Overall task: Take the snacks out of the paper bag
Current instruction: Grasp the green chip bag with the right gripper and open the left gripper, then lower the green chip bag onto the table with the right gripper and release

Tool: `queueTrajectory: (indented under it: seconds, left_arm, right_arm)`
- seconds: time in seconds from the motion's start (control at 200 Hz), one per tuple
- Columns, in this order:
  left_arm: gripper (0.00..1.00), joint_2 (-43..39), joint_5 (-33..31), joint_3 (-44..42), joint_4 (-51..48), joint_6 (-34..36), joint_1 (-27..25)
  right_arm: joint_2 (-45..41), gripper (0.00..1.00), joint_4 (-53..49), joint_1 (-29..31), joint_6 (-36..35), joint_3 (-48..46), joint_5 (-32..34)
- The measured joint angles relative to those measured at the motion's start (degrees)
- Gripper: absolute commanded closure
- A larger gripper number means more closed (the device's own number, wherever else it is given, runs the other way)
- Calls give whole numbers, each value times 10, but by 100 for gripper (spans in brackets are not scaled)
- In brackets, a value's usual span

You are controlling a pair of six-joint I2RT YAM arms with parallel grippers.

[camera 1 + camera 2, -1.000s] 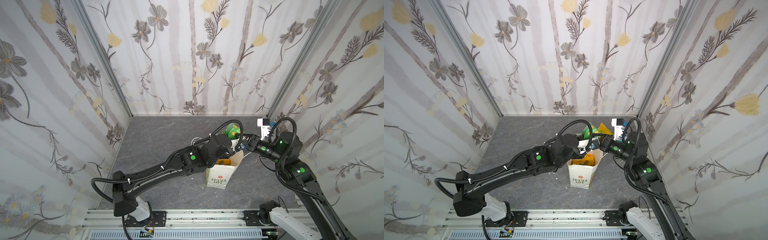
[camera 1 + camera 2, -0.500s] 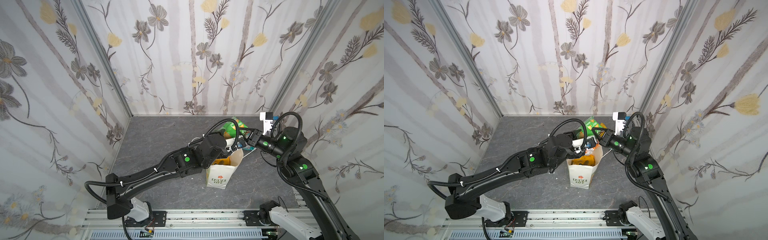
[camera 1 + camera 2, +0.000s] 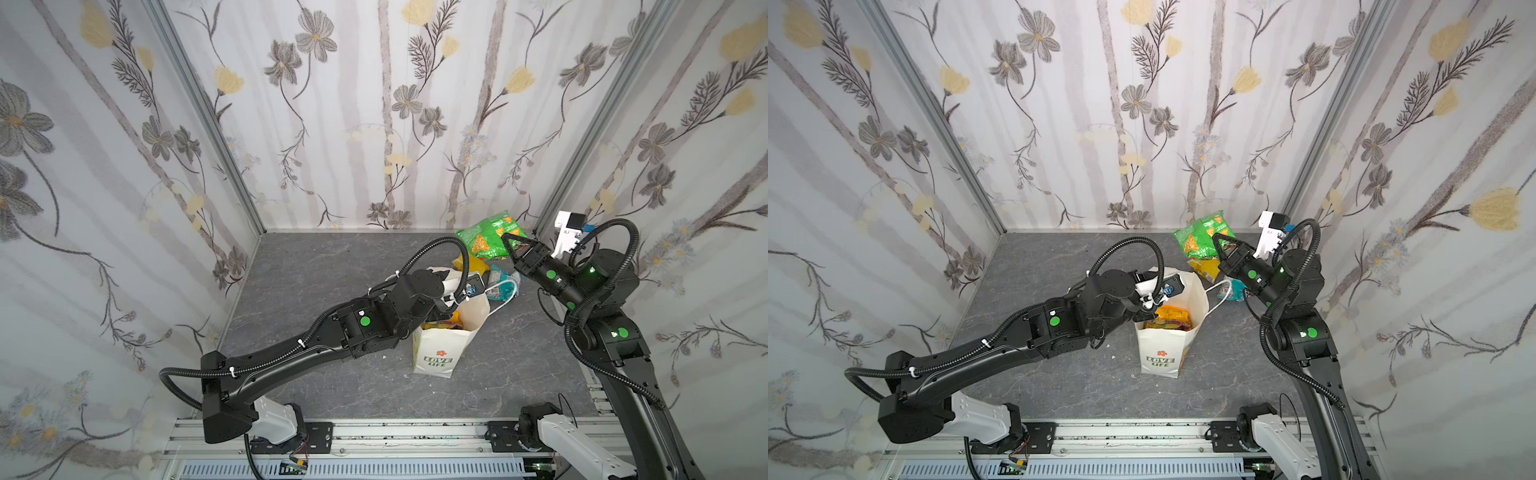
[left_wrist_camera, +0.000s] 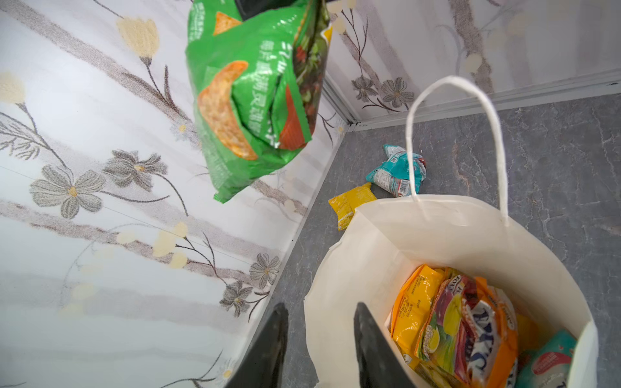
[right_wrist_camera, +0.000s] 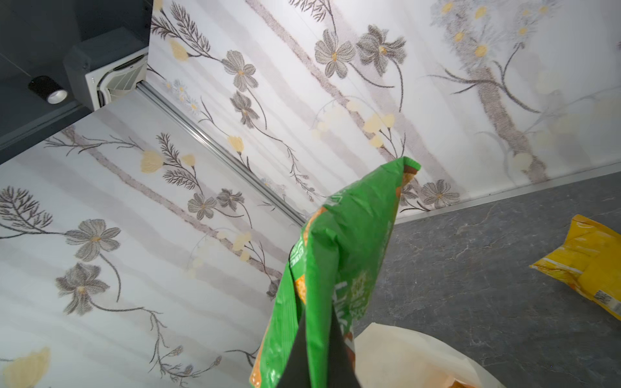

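Left wrist view: bag [image 4: 453, 228] upright on worktop [image 4: 554, 151], mouth open. Two packets already out, lying on worktop beyond bag, far right: yellow packet [image 4: 351, 203], teal packet [image 4: 396, 171]. Green packet [image 4: 255, 94] aloft above them, top edge clamped in right end effector [image 3: 512, 245]; not yet set down. Left end effector [image 4: 321, 305] part open, jaws astride bag's left rim, no pinch visible. Inside bag: orange pouch [image 4: 413, 302], multicolour packet [image 4: 450, 322], pale teal packet [image 4: 547, 362]. Judgement: roughly half done, at least three left.

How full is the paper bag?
Not empty. The left wrist view looks down into the open bag: an orange packet and a teal packet lie inside. The right gripper holds a green packet outside it.
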Motion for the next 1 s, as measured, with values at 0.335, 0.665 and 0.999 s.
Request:
queueTrajectory:
  seconds: [0.335, 0.665, 0.999]
  left_arm:
    - [52, -15, 50, 27, -39, -106, 30]
    - [37, -19, 132, 49, -95, -246, 58]
    - [32, -31, 187, 59, -130, -323, 70]
  right_arm:
    - [-93, 94, -5, -95, 0, -142, 56]
    - [-83, 95, 16, -150, 0, -253, 53]
    - [69, 96, 108, -149, -8, -308, -27]
